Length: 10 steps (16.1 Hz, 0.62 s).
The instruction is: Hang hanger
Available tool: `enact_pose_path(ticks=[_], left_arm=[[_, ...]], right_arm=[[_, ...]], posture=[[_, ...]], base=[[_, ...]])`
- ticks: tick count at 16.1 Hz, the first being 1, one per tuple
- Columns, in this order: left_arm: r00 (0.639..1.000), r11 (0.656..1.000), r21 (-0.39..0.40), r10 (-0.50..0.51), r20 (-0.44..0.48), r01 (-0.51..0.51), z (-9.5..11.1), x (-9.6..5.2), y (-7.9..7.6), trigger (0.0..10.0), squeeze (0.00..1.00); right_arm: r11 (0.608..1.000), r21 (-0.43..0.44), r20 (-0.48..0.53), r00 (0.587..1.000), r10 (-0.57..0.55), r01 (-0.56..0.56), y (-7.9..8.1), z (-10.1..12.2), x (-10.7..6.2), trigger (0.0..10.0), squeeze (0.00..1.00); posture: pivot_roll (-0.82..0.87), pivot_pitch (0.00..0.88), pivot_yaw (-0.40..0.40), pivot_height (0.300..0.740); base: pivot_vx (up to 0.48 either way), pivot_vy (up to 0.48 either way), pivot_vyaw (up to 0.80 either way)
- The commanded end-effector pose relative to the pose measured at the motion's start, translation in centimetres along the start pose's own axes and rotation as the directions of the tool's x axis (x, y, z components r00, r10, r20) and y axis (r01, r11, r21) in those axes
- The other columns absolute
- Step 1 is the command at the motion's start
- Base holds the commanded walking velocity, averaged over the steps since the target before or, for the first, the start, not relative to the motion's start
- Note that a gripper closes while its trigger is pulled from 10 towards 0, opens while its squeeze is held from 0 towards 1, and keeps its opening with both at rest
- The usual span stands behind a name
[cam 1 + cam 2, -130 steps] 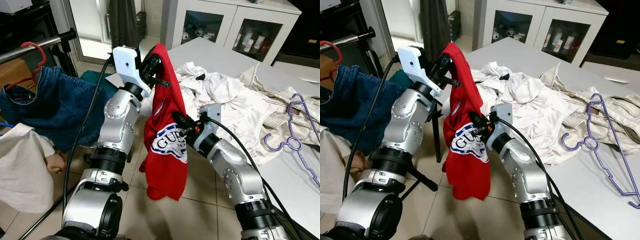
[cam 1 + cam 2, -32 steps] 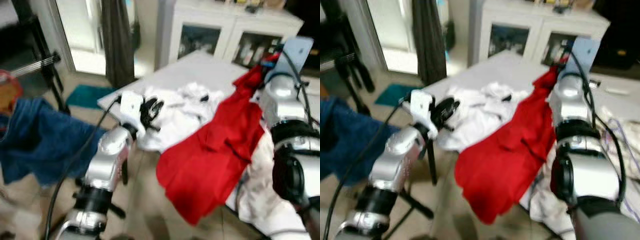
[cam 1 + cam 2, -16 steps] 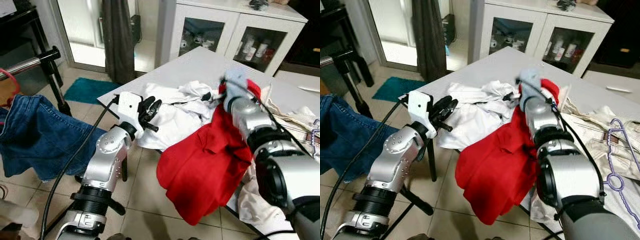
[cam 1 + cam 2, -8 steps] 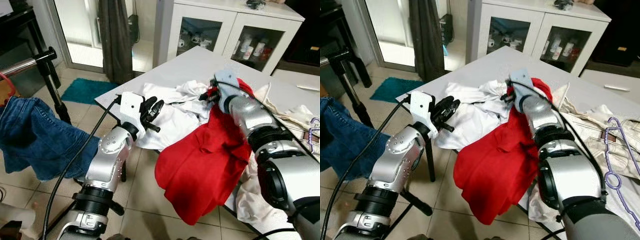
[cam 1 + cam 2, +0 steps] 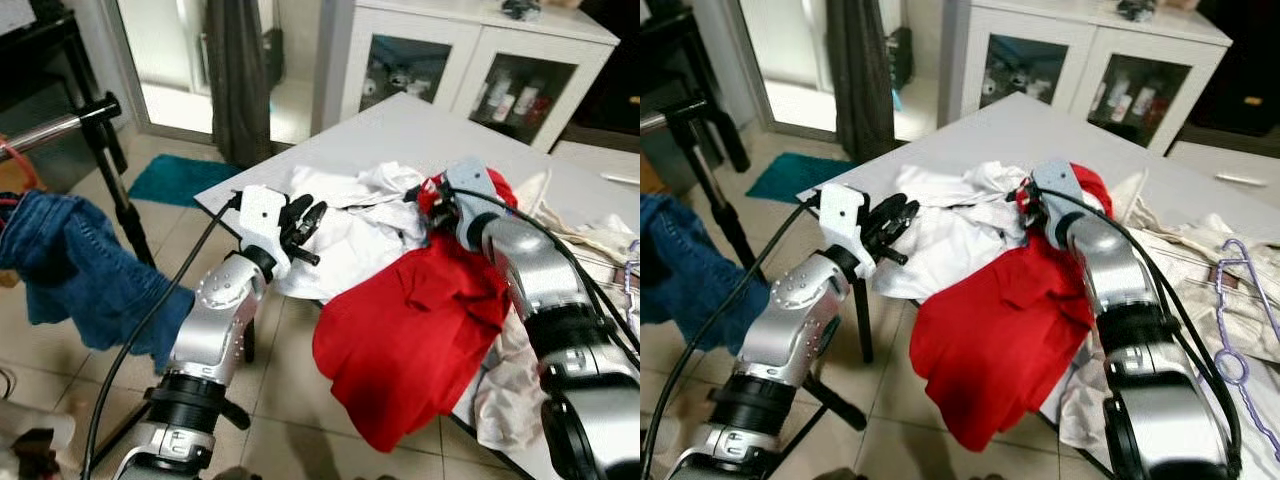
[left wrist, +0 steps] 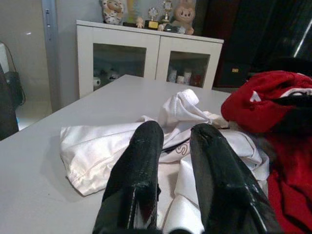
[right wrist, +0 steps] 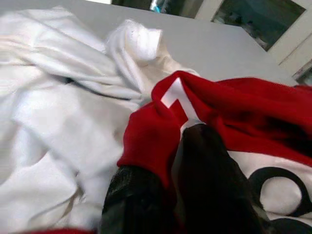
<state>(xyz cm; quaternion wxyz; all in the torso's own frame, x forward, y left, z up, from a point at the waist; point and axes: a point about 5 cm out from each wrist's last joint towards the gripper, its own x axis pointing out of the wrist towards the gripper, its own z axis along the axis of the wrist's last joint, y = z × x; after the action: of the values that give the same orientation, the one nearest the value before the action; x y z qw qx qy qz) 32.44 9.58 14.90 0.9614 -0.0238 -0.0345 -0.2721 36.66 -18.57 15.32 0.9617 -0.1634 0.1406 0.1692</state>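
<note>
A red shirt [image 5: 415, 335] hangs from the table edge [image 5: 260, 175] down toward the floor. My right gripper [image 5: 428, 196] is shut on its printed front, beside a pile of white clothes [image 5: 350, 225]; the right wrist view shows red cloth [image 7: 151, 136] pinched between the black fingers [image 7: 209, 185]. My left gripper [image 5: 308, 212] hovers at the table's near corner, open by a narrow gap and holding nothing, pointing at the white pile [image 6: 97, 146]. A purple hanger [image 5: 1230, 300] lies on the table at the far right.
A metal clothes rail [image 5: 60, 125] on a black stand stands at the left with blue jeans [image 5: 70, 270] draped over it. A white glass-door cabinet [image 5: 470, 70] stands behind the table, with a dark curtain [image 5: 235, 70] and teal mat [image 5: 180, 175] at the back left.
The left gripper has let go of the red shirt, and the right gripper has carried it over to the table. In the last half second the right gripper sank slightly.
</note>
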Motion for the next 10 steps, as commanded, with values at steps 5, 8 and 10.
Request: enact_pose_path(ticks=[5, 8, 10], left_arm=[[1.000, 1.000, 0.004, -0.009, -0.009, 0.009, -0.2, -0.1, -0.3, 10.0, 0.00], [1.000, 1.000, 0.004, -0.004, -0.016, 0.004, -0.5, -0.5, -0.3, 10.0, 0.00], [1.000, 1.000, 0.002, -0.001, -0.019, 0.001, -0.5, -0.8, -0.3, 10.0, 0.00]], right_arm=[[0.993, -0.026, -0.014, 0.993, 0.115, -0.116, 0.6, 0.2, -3.4, 10.0, 0.00], [0.992, -0.006, 0.063, 0.990, 0.124, -0.124, -0.8, 1.3, -6.0, 10.0, 0.00], [0.997, 0.013, 0.135, 0.988, 0.076, -0.079, -1.5, 2.3, -7.3, 10.0, 0.00]], posture=[[0.01, 0.000, -0.066, 0.740], [0.01, 0.000, -0.066, 0.740], [0.01, 0.000, -0.062, 0.740]], base=[[0.000, 0.000, 0.00], [0.000, 0.000, 0.00], [0.000, 0.000, 0.00]])
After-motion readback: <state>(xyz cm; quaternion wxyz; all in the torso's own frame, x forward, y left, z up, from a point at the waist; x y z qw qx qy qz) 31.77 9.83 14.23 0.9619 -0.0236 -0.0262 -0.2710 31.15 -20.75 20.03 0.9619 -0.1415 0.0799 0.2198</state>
